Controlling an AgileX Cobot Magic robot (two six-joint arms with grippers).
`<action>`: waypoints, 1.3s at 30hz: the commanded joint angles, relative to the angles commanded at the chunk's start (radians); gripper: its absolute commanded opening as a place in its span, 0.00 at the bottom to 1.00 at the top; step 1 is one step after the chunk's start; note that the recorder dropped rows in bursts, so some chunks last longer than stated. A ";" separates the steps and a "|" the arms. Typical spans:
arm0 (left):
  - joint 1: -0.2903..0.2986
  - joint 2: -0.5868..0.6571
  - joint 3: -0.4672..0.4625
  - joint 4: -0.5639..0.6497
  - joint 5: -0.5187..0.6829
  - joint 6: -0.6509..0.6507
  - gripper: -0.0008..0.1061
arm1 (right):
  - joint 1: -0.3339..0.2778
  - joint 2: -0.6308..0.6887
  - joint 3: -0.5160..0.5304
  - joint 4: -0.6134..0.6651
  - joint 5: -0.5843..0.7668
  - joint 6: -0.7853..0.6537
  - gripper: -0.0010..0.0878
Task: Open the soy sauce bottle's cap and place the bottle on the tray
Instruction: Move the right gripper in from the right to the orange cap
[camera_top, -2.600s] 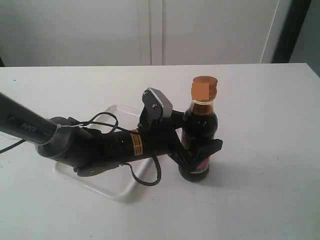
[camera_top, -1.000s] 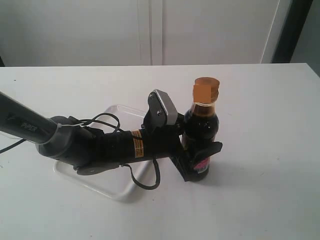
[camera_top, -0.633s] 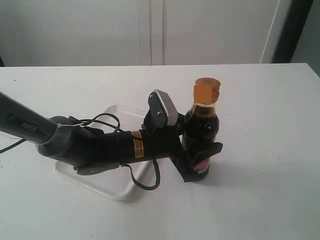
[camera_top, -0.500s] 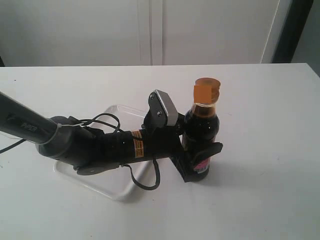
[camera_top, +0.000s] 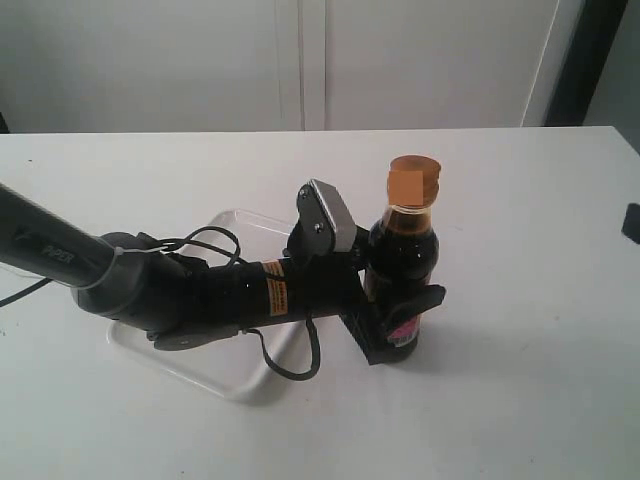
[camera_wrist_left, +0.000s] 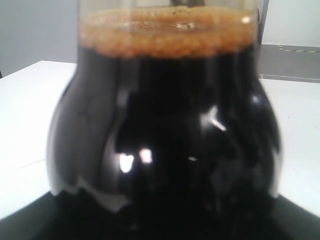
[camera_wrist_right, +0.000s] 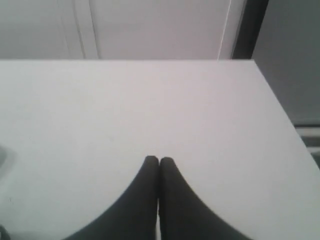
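Soy sauce bottle (camera_top: 402, 262) upright on worktop (camera_top: 520, 330), centre-right of frame, cap (camera_top: 413, 181) up. Glass, nearly full: heavy, slick, breakable. Left tool (camera_top: 395, 318) clamped round labelled lower body. Right tool (camera_wrist_right: 158, 161) pressed together, empty. Tray (camera_top: 235, 385) lower left.

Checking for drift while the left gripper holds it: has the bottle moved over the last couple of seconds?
Barely. The bottle stands at the same spot right of the tray, in the left gripper.

The table (camera_top: 520, 400) is seen from above and in front. The soy sauce bottle (camera_wrist_left: 165, 135), pressed close in the left wrist view, is shared with the exterior view; the right wrist view faces bare tabletop.
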 joint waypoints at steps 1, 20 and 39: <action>0.000 0.000 0.000 0.000 0.000 0.000 0.01 | 0.011 0.016 -0.019 0.013 0.048 -0.031 0.01; 0.000 0.000 0.000 0.000 0.003 0.000 0.01 | 0.018 0.320 -0.292 0.993 0.719 -1.045 0.01; 0.000 0.000 0.000 0.000 0.003 0.003 0.01 | 0.018 0.462 -0.372 1.375 0.919 -1.266 0.01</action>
